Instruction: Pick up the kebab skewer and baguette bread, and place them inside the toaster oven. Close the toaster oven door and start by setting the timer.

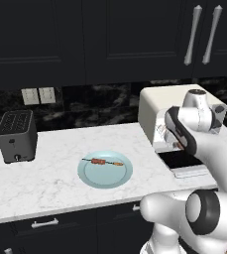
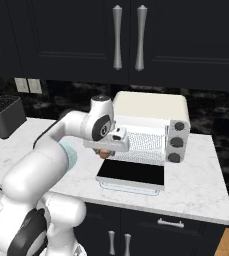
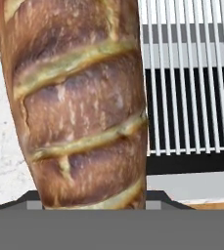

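- The baguette bread [image 3: 79, 102] is a stubby loaf with a rough golden-brown crust and pale diagonal slashes. In the hand view it runs from the top edge down to the grey band, right in front of the camera.
- The gripper [image 2: 104, 151] is pinching this loaf. In the right base view a bit of brown crust shows under the white hand, just in front of the oven mouth. The finger tips themselves are hidden behind the bread.
- The toaster oven [image 2: 151, 107] is a cream-white box with rounded edges. Three dark round knobs sit in a column on its right panel.
- The toaster oven door [image 2: 131, 175] lies folded down flat. It is dark glass in a pale frame, and its front edge stops short of the edge of the counter.
- The wire rack [image 3: 191, 73] has thin white parallel bars over the dark glass of the open door, and it lies just beside the loaf in the hand view.
- The kebab skewer [image 1: 103, 161] is a thin stick with small reddish-brown chunks. It lies across a round pale-blue plate [image 1: 105, 177], well apart from the oven.
- In the left base view the arm covers most of the oven front, and the loaf cannot be made out there.
- A small dark grey slot toaster [image 1: 17, 136] stands on the white marbled counter [image 1: 50, 183] at far left.
- Dark cabinets with long silver handles [image 2: 117, 37] hang above, over a black veined backsplash.
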Robot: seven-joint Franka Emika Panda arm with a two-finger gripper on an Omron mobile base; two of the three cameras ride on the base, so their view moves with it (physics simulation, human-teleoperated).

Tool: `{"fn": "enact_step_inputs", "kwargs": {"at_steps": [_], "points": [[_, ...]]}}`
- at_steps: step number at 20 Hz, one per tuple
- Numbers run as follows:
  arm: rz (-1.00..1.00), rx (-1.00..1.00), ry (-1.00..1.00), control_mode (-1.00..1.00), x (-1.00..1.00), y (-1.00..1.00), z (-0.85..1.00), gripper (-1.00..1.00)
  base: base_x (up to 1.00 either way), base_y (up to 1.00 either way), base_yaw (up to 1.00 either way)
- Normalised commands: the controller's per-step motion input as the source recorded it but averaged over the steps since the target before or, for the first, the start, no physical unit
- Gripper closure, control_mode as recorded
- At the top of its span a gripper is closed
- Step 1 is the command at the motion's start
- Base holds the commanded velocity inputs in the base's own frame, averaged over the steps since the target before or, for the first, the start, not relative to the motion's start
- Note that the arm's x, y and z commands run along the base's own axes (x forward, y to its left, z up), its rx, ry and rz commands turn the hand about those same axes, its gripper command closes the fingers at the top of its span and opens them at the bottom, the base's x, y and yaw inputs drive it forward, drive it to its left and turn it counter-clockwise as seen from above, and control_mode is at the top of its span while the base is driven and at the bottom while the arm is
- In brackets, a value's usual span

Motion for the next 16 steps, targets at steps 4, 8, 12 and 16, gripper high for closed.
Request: {"fn": "enact_step_inputs", "kwargs": {"at_steps": [4,8,12,16], "points": [[0.0,0.0,0.0,-1.0,0.29,-0.36,0.0,1.0,0.0,0.0,0.0],[0.0,0.0,0.0,-1.0,0.31,-0.24,0.0,1.0,0.0,0.0,0.0],[0.0,0.0,0.0,-1.0,0.29,-0.06,-0.04,1.0,0.0,0.0,0.0],[0.0,0.0,0.0,-1.0,0.1,0.0,-0.24,1.0,0.0,0.0,0.0]]}}
